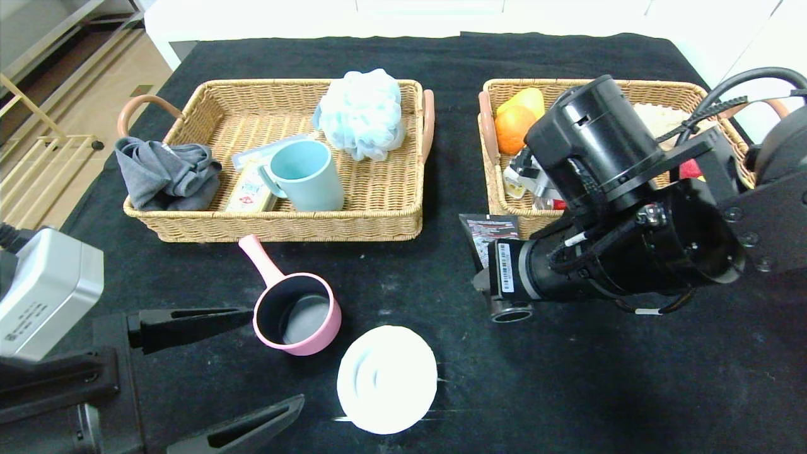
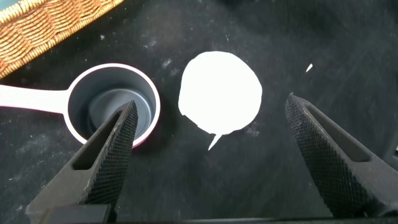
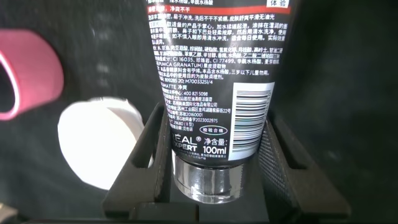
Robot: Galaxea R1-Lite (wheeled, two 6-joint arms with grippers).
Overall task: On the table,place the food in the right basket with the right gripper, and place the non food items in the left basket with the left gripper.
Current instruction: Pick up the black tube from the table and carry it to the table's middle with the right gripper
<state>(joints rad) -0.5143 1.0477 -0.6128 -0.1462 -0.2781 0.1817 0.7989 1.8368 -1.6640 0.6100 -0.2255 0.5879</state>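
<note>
Right gripper [image 3: 214,165] jaws clamp black tube [image 3: 214,74], seemingly above open table [image 1: 567,378].

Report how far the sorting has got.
Done: the right basket holds an orange and other items. In hand: the right pincer is shut on the black tube. Left: the pink pot and white disc lie on the table by the open left pincer.

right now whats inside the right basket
In the right basket, an orange, a yellow fruit behind it, and pale packaging near the front left corner show. The right arm covers most of the rest, but a pale item at the back right and a red item on the right also show.
</note>
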